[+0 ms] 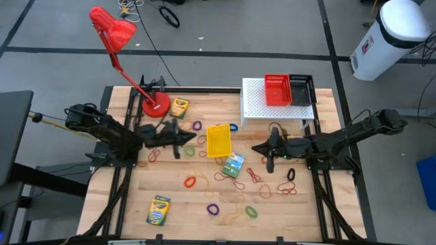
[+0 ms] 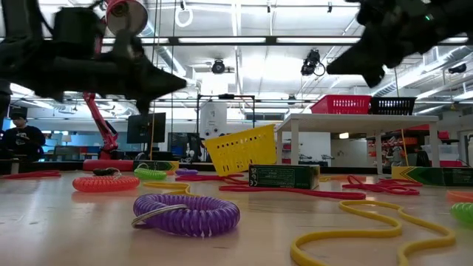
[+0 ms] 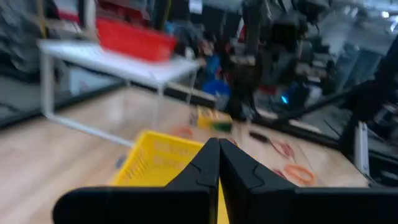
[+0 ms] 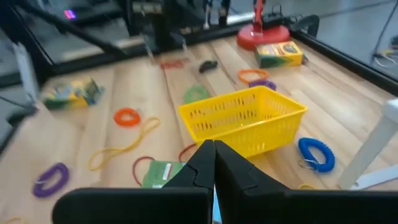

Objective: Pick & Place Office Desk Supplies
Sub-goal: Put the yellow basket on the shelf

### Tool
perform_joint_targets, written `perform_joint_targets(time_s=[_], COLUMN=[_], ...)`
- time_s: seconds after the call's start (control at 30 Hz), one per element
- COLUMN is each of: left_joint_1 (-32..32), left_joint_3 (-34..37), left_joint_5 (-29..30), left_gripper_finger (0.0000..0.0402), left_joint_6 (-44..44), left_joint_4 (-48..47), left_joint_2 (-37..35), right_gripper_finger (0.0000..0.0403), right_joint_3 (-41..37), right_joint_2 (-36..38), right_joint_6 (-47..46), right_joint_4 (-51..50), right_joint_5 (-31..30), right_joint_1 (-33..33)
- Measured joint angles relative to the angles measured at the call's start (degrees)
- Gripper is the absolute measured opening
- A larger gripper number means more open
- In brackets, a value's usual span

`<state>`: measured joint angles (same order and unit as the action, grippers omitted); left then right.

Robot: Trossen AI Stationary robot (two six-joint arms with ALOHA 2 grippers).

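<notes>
A yellow mesh basket (image 1: pixel 219 139) sits mid-table between my two grippers and looks tilted in the low view (image 2: pixel 240 148). My left gripper (image 1: pixel 193 138) is shut and empty just left of it, pointing at it (image 3: pixel 217 155). My right gripper (image 1: pixel 256 148) is shut and empty to the basket's right, above the table (image 4: pixel 213 155). Crayon boxes lie at the far left (image 1: pixel 179 107), near left (image 1: pixel 158 209) and beside the basket (image 1: pixel 233 164). Rubber-band loops such as an orange one (image 1: pixel 190 182) and a purple one (image 1: pixel 214 209) are scattered on the wood. A red basket (image 1: pixel 277 89) and a black basket (image 1: pixel 302 89) stand on a white shelf (image 1: pixel 259 109).
A red desk lamp (image 1: pixel 155 105) has its base at the table's far left, its arm leaning off to the left. The white shelf fills the far right corner. More loops (image 1: pixel 286 187) lie near the right arm and along the near edge (image 1: pixel 251 211).
</notes>
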<state>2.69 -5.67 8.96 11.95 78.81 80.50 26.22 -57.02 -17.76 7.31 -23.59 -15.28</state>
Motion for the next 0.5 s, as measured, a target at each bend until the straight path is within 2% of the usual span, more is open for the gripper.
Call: perform_joint_targets(time_s=[0.1, 0.3, 0.5], left_joint_1=[-0.5, -0.4, -0.4], left_joint_3=[2.5, 1.6, 0.1], left_joint_5=[2.1, 2.8, 3.3], left_gripper_finger=[0.0009, 0.0009, 0.0009], left_joint_6=[-3.4, -7.7, -13.8], left_joint_4=[3.9, 2.1, 2.4], left_joint_2=[0.1, 0.2, 0.3], right_gripper_finger=[0.0007, 0.0008, 0.0043], right_joint_3=[7.4, 24.1, 42.5], right_joint_2=[-7.3, -21.4, -34.9], right_joint_6=[-0.2, -2.6, -1.7], right_joint_4=[-5.9, -22.8, -35.5], right_joint_5=[-0.1, 1.4, 8.7], right_joint_1=[0.1, 0.8, 2.9])
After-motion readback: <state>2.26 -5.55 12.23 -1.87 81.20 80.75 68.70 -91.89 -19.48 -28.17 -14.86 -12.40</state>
